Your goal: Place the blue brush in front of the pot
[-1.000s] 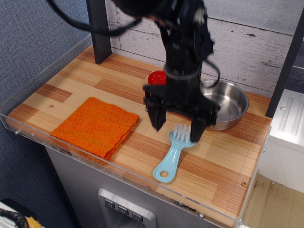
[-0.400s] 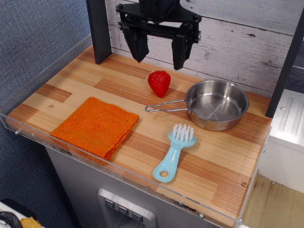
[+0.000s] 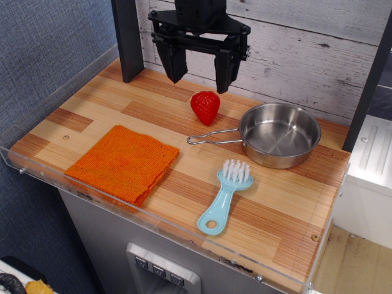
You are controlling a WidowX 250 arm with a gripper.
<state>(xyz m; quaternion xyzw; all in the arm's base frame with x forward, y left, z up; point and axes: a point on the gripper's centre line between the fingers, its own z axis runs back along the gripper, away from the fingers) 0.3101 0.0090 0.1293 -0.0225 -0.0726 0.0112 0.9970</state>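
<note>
The gripper (image 3: 198, 67) hangs high at the back of the counter, around ten o'clock from the pot (image 3: 280, 134), its two dark fingers spread wide with nothing between them. The blue brush (image 3: 224, 196) lies flat on the wood at about seven o'clock from the pot, bristles pointing toward the pan wall and close to it, the looped handle end aimed at the front edge. From this angle it looks as if bristles and pot are just apart, though that gap is hard to judge. The brush reads as lying in front of the pot, so the job looks essentially done. The good play here is restraint: keep the arm up and clear of the strawberry (image 3: 205, 106) beneath it and the wire handle (image 3: 211, 136) jutting out at nine o'clock, and leave the brush unnudged. The orange cloth (image 3: 122, 163) sits well off at the left, out of the way.
</note>
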